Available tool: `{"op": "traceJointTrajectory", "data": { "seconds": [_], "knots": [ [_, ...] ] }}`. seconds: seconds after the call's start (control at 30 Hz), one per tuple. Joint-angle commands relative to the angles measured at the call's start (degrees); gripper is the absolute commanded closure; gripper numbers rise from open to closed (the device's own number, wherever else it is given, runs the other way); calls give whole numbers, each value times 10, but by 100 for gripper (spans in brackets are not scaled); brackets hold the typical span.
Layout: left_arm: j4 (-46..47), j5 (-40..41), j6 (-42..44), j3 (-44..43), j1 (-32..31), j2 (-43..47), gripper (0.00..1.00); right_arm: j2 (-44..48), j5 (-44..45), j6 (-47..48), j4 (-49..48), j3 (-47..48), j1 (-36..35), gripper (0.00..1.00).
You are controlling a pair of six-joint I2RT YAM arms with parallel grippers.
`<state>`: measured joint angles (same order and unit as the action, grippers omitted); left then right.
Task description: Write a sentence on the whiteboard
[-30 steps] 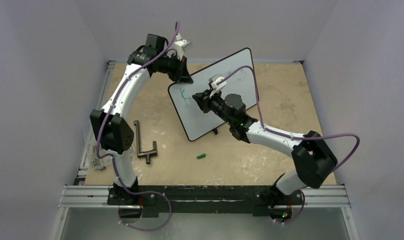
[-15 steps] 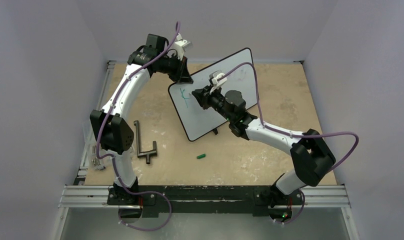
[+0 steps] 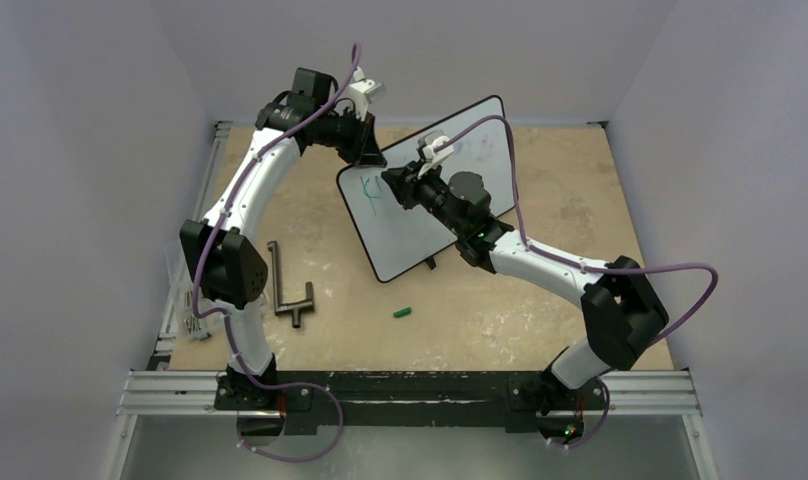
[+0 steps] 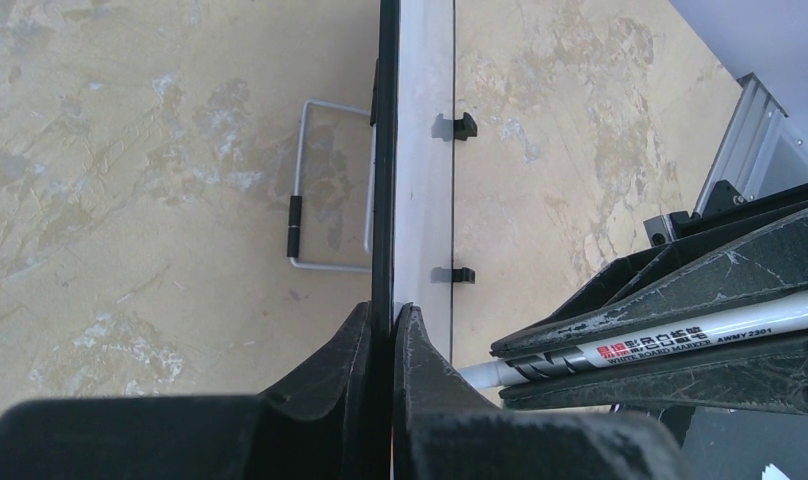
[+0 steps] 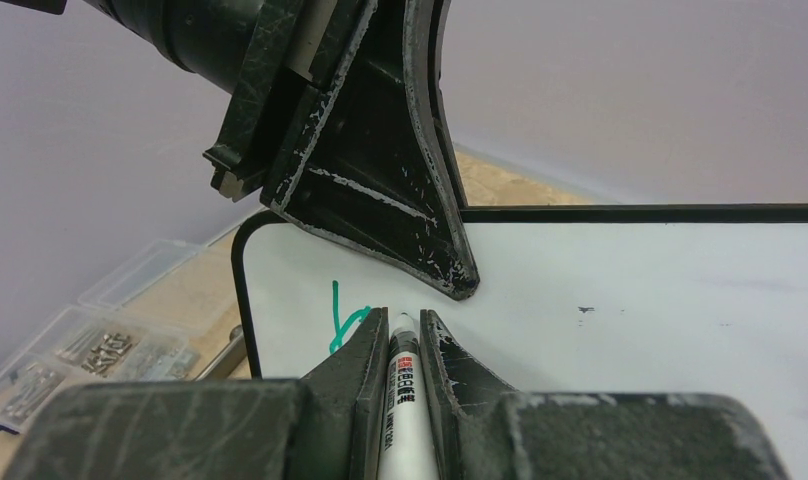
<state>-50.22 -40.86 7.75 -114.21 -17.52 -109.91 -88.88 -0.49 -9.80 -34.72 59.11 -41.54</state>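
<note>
Your L gripper [image 4: 390, 315] is pinched on the whiteboard [image 3: 408, 240] top edge nr the left corner, likely to steady it vs pen pressure. Board is propped far-centre of the table. Its long axis runs near-left to far-right, and it faces the R arm. Sentence [image 5: 342, 320]: one green mark so far. R gripper [image 5: 405, 322] clamps the marker [image 5: 404, 400], tip at the board.

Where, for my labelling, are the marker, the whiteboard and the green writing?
marker [image 5: 402, 400]: right wrist view, white barrel.
whiteboard [image 3: 392, 242]: top view, bare lower face.
green writing [image 5: 338, 326]: right wrist view, its loop.
</note>
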Motion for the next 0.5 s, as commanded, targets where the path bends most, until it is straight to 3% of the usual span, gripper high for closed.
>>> {"op": "traceJointTrajectory", "data": {
  "seconds": [0.0, 0.47],
  "knots": [
    [-81, 106, 64, 31, -25, -21, 100, -2, 15, 6, 1, 13, 3, 100],
    [-83, 97, 46, 25, -9, -20, 100, 51, -24, -3, -10, -30, 3, 100]
  ]
}}
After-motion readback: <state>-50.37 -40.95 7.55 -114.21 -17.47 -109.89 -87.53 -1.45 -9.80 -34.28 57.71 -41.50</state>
